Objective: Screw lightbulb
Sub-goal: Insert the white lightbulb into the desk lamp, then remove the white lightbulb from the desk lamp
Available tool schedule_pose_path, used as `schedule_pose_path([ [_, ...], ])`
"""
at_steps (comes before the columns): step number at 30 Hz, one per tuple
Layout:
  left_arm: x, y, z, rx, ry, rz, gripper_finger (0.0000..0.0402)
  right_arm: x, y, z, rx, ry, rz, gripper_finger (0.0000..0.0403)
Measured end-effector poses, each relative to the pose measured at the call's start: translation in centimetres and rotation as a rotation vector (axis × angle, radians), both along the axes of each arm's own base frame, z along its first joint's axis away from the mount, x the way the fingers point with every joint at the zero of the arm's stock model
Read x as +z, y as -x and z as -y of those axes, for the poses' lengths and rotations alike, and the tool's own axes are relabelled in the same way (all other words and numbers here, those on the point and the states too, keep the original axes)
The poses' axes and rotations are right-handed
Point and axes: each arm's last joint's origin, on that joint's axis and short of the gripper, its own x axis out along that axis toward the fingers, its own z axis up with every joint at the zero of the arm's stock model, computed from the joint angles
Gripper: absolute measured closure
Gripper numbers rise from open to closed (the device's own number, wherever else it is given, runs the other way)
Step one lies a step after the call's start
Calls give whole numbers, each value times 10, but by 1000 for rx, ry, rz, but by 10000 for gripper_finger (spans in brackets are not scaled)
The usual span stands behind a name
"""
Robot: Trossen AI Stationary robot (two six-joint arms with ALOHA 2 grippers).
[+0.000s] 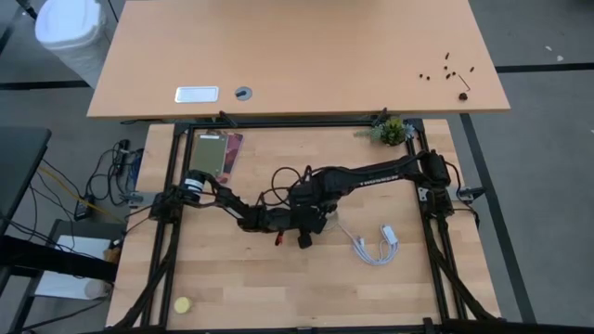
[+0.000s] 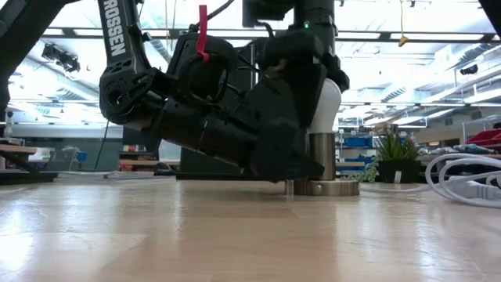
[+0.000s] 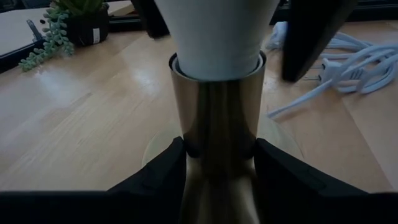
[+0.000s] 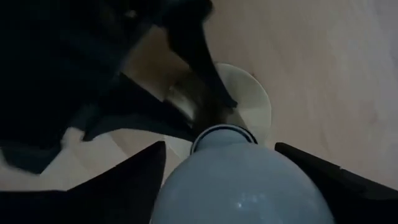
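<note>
The lightbulb [image 3: 216,34] stands upright in the metal socket [image 3: 217,118], its white body rising above the socket's rim. The left gripper [image 3: 219,168] is closed on the socket's cylindrical stem: one dark finger [image 3: 163,169] presses each side of the metal, low down, just above the round base [image 2: 322,187] that rests on the wooden table [image 2: 235,235]. The right gripper [image 4: 236,180] comes from above, its fingers [image 4: 134,171] spread wide on either side of the bulb's glass, with a visible gap between each finger and the bulb, touching nothing. A white cable [image 3: 336,56] lies on the table beyond the socket.
</note>
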Motion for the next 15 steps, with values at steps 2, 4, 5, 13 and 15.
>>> schedule_pose_path([
  [2,0,0,0,1,0,-1,216,6,-2,1,35,1,16,77],
  [4,0,0,0,1,0,0,216,11,-3,3,57,3,19,64],
  [5,0,0,0,1,0,1,216,14,-3,4,61,3,21,59],
  [13,1,0,0,-10,6,9,202,46,-2,8,66,36,31,49],
  [15,1,0,0,-12,9,9,186,56,-1,7,69,36,34,49],
])
